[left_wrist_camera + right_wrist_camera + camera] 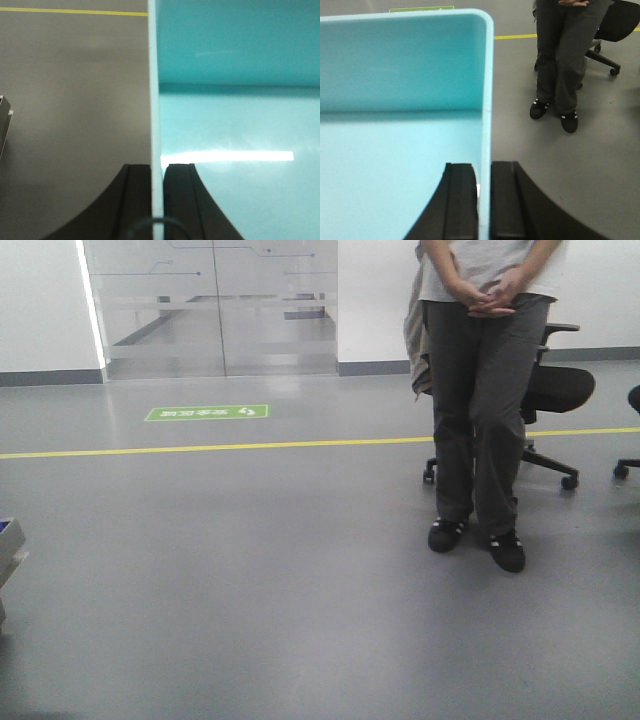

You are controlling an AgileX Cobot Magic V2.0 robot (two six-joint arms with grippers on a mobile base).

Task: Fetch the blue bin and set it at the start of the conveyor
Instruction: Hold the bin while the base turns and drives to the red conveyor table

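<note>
Could slip from both grips: held only by two thin walls, with just a narrow strip pinched in each pincer. Any uneven pull between the arms risks twisting or tilting the blue bin (395, 90) and sliding one wall free. Drifting together risks bowing the walls inward; drifting apart risks dropping the tub outright. Worth minding too: a standing person (485, 390) and an office chair (560, 390) in the right half of the front view, on the open grey floor ahead. Swinging or driving that way with so wide a load invites a bump. No conveyor start in any view, so judged as mid-carry, with nothing placed yet.

Left gripper (157, 210): clenched on the bin's left wall. Seen edge-on as a pale vertical strip down the centre of the left wrist frame, with one dark finger outside over the floor and the other inside over the aqua bottom.

Right gripper (484, 200): clamped likewise on the right wall, below its rounded corner, at bottom centre of the right wrist frame. Inner finger inside the tub, outer finger outside.

Carried, then, between the two pincers, open side up and empty inside.

At the far left edge of the front view, a grey-and-blue object (8, 540), too cropped to identify.
</note>
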